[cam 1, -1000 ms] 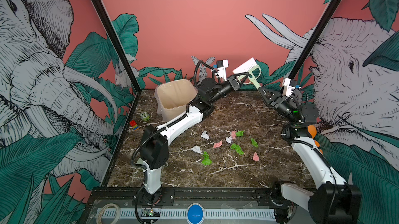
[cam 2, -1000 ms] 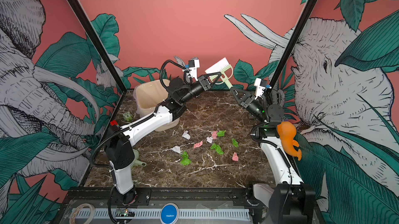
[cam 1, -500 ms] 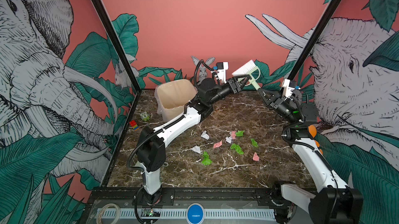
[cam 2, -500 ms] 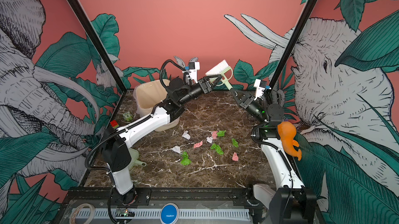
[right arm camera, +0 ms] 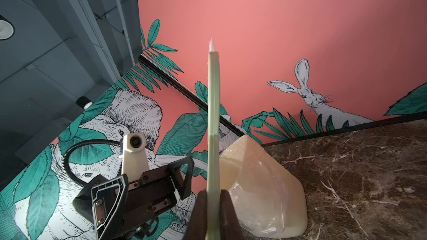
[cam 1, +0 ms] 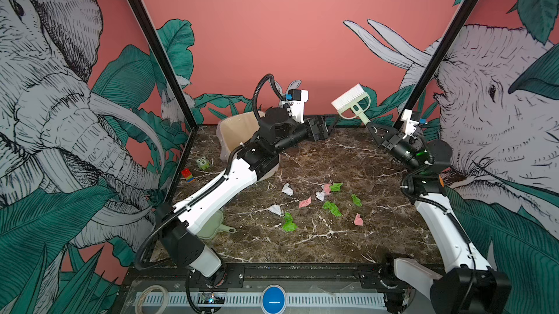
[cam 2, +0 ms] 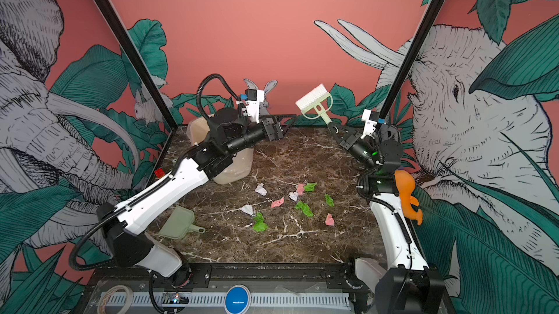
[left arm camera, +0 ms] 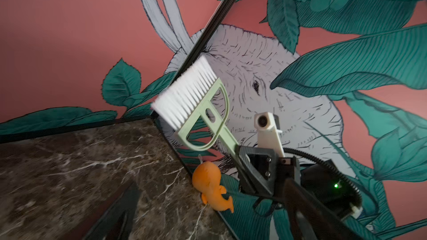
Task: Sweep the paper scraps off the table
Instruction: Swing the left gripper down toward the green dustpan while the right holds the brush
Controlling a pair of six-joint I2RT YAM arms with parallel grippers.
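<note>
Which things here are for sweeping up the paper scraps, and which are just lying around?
For the job: paper scraps, brush, dustpan, bin, table.
Just lying about: green owl figure, coloured block, orange figure.

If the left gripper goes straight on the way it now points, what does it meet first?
Probably the green brush, around its handle where the right gripper holds it; depth is unclear.
</note>
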